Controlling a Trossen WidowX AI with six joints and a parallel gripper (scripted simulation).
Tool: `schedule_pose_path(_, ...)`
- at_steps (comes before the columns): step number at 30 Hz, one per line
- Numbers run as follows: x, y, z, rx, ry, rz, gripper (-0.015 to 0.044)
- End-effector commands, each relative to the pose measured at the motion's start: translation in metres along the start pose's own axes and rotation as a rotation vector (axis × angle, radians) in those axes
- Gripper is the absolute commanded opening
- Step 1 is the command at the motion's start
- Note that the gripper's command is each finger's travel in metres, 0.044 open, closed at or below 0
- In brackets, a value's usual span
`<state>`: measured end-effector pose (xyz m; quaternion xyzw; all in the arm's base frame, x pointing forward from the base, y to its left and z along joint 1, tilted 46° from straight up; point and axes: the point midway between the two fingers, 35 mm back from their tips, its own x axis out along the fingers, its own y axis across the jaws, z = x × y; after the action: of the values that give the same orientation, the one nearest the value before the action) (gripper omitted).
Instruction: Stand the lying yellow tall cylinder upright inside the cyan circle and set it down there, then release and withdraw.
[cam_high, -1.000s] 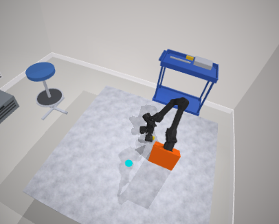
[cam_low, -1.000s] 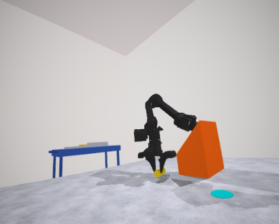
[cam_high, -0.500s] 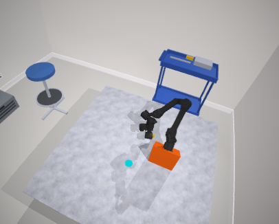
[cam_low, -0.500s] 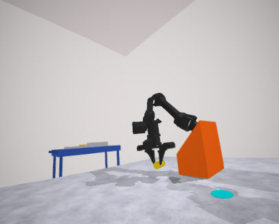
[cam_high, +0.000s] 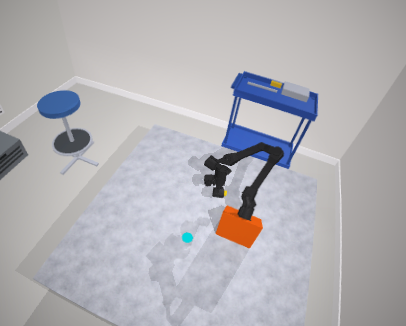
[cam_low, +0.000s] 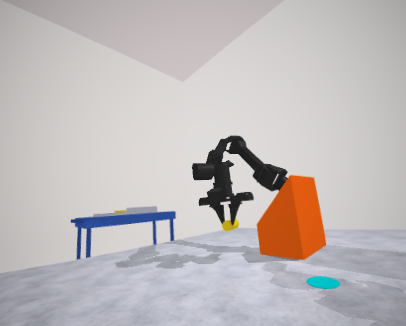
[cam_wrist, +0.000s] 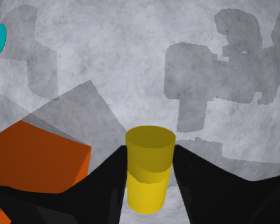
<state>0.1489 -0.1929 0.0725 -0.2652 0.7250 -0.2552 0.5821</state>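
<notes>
The grey mat (cam_high: 125, 210) carries the orange block (cam_low: 292, 217) at the arm's foot. The gripper (cam_low: 229, 216) hangs above the mat, its fingers clamped on the yellow cylinder (cam_wrist: 149, 168), lifted off the surface. The cyan circle (cam_low: 323, 282) lies well apart, in front of the block.

— What do you see from above?
— Your jaws are clamped on the yellow cylinder (cam_high: 225, 192), only a sliver showing.
— And the cyan circle (cam_high: 187, 237)?
— On the mottled grey counter (cam_high: 100, 240), well apart from the jaws, near the orange base (cam_high: 239, 226).
</notes>
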Motion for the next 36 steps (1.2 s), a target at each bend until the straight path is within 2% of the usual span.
schedule_pose_path(1,-0.014,-0.003,-0.002,0.012,-0.010,-0.015,0.0105)
schedule_pose_path(8,-0.022,-0.003,-0.002,0.005,-0.011,-0.017,0.0105)
schedule_pose_path(36,-0.034,0.052,0.064,-0.295,-0.055,0.048,0.0105)
